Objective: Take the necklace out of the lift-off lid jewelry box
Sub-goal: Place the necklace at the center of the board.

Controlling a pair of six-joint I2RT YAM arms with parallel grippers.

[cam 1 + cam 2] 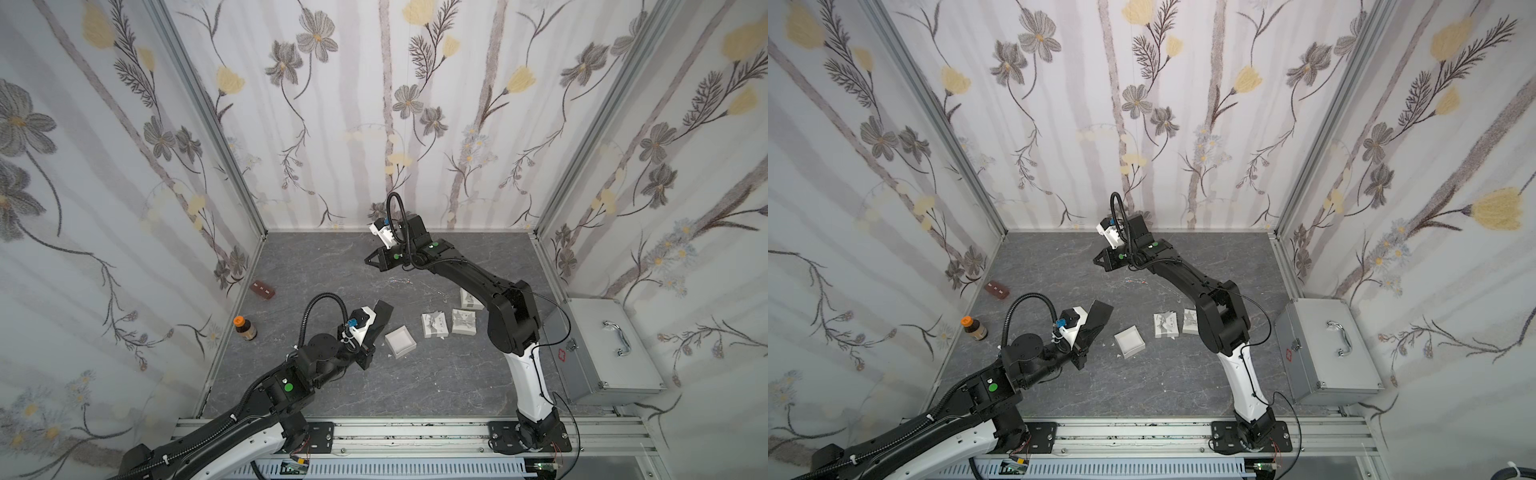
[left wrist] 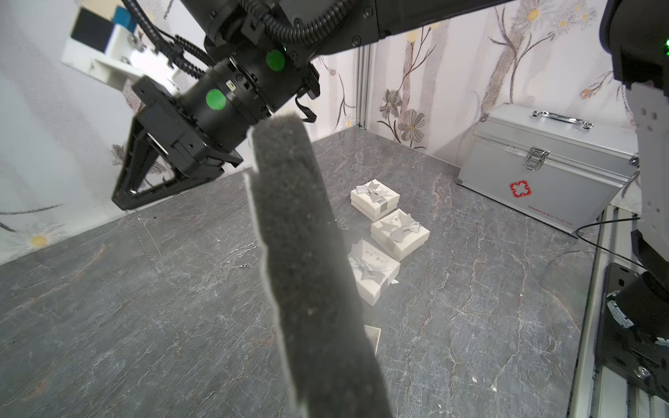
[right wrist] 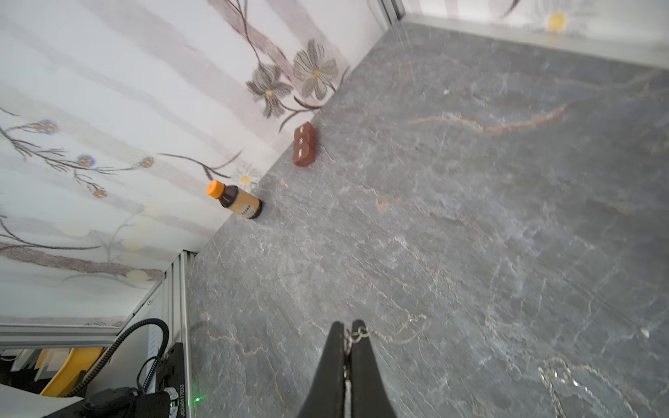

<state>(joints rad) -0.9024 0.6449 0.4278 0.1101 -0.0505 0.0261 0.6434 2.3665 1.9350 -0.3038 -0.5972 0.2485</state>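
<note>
- Done, we judge: right jaws pinch the necklace (image 3: 358,333), well away from the open box (image 1: 400,341).
- Left jaws grip its foam insert (image 2: 307,253); only releasing remains.

Left arm (image 1: 232,424) comes in low from the near edge, elbow bent. Its end effector (image 1: 376,328) points away and is clamped on a foam pad (image 2: 300,253). Right arm (image 1: 469,274) stretches toward the back wall, wrist turned left, with its end effector (image 3: 347,325) pinched tight on the necklace (image 3: 362,331).
</note>
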